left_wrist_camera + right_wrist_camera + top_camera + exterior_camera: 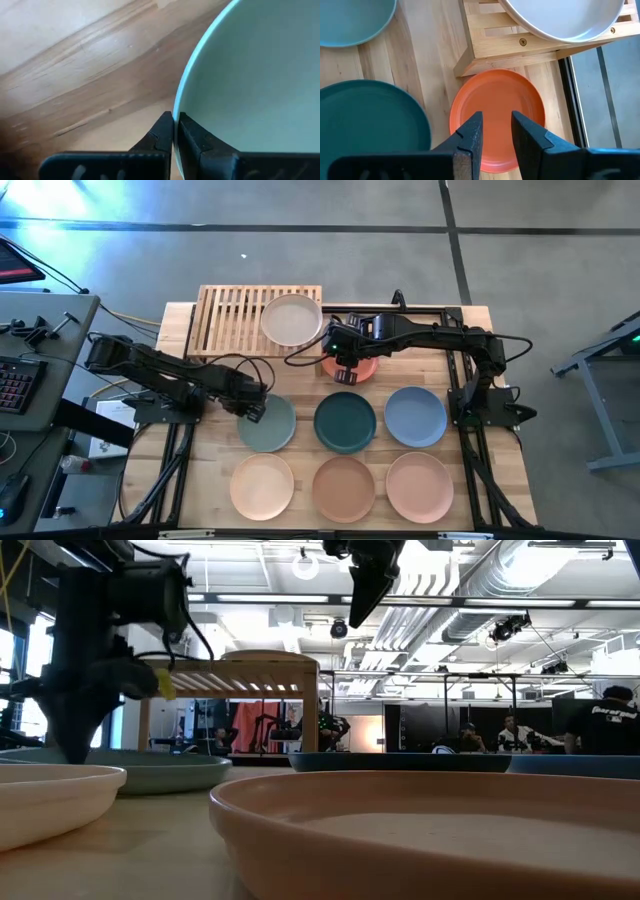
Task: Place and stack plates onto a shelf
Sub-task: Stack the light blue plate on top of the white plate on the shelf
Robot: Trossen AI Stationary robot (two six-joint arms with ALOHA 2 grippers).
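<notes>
A sage green plate (272, 424) lies flat on the table, and my left gripper (251, 412) is shut on its left rim. My right gripper (496, 124) hangs open above a terracotta plate (495, 100), which lies on the table beside the shelf (230, 320), and touches nothing. A beige plate (292, 318) rests on the shelf's right end. The dark teal plate (345, 422) and the light blue plate (415, 416) lie in the same row as the sage one. The peach plate (262, 486), tan plate (344, 488) and pink plate (420, 486) lie along the near edge. My left gripper pinches the sage green plate's rim (176, 106) on the side toward the table's left edge, with one finger inside the plate and one outside. The fingers (161, 136) come from above, pointing down. The plate lies flat on the table.
A black frame rail (465, 370) runs along the table's right side by the right arm's base. Bare tabletop (210, 470) shows left of the peach plate. The shelf's left half (225, 320) carries no plate.
</notes>
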